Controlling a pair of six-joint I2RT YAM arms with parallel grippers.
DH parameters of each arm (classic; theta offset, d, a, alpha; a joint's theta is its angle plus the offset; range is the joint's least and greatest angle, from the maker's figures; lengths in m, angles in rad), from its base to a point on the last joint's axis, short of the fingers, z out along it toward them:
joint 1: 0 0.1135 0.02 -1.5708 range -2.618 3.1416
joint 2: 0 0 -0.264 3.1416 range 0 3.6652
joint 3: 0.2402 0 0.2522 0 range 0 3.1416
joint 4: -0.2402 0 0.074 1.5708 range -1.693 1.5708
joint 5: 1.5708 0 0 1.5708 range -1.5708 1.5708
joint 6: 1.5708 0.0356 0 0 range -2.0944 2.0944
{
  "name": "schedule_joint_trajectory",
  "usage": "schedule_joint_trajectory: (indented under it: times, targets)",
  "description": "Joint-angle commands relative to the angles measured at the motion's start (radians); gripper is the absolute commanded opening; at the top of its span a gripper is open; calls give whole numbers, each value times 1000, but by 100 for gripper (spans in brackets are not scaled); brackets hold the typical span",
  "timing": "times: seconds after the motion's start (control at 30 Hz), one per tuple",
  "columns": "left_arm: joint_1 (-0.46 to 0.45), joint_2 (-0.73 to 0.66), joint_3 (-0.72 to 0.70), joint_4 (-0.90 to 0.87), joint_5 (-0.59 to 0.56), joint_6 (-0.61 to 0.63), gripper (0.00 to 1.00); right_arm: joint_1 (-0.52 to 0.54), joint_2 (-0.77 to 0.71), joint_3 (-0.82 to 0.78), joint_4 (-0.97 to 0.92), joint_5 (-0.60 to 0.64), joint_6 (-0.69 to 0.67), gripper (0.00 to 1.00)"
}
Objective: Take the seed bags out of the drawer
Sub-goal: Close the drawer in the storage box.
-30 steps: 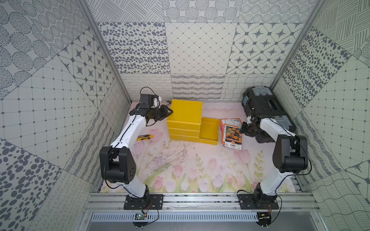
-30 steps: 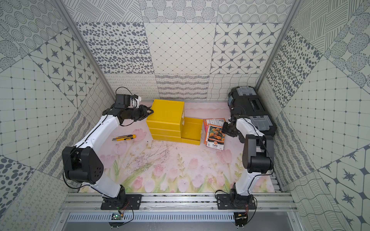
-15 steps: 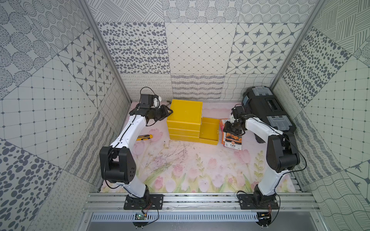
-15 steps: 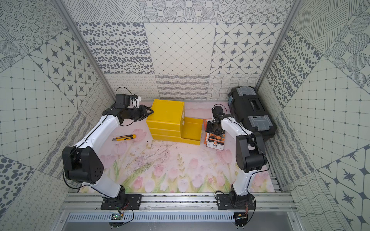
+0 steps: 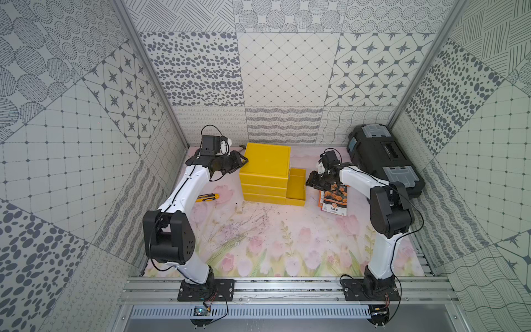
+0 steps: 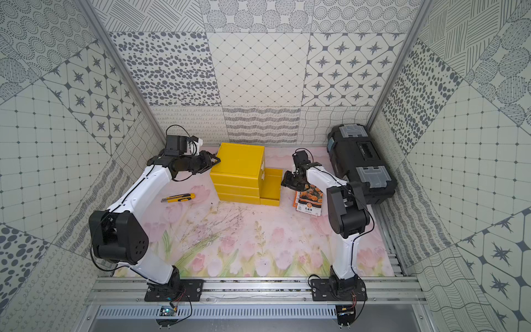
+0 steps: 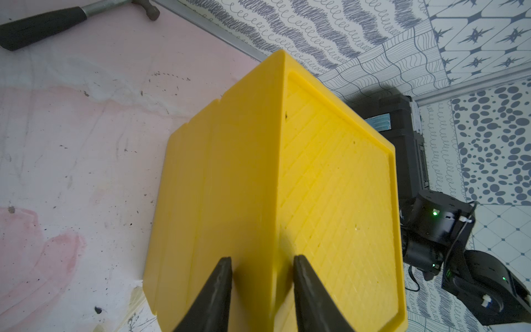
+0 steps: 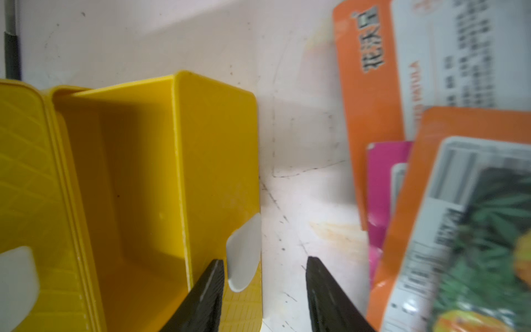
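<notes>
Yellow cabinet [image 5: 264, 161] at rear of mat [image 5: 273, 235], steadied at its top edge by left gripper [image 5: 243, 161], jaws narrowly parted, tips against the plastic, clasping nothing. Lowest drawer [image 5: 296, 185] pulled out, interior bare in right wrist view. Seed bags [image 5: 334, 198] outside, overlapping on mat just beside drawer: two orange, one magenta. Right gripper [image 5: 311, 182], over by toolbox [image 5: 385, 161] a second ago, now at drawer front, released and empty, white tab [image 8: 244, 253] between its jaws. Suggests removal complete; probably leaves only pushing drawer shut.
</notes>
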Motion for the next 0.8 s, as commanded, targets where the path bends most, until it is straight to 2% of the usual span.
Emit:
schedule_joint_trajectory:
  times: [0.0, 0.2, 0.47, 0.63, 0.77]
  targets:
    - [9, 12, -10, -109, -41, 12, 38, 38, 54, 44, 74, -68, 54, 52]
    - [9, 12, -10, -108, -41, 13, 38, 89, 118, 88, 139, -131, 118, 51]
    - [9, 13, -11, -107, -41, 12, 38, 105, 147, 77, 272, -237, 220, 52]
    - [9, 7, -17, -95, -29, 8, 38, 105, 132, 64, 272, -241, 208, 53]
    - [17, -15, -27, -50, -25, 8, 40, 74, 43, -2, 236, -201, 157, 54]
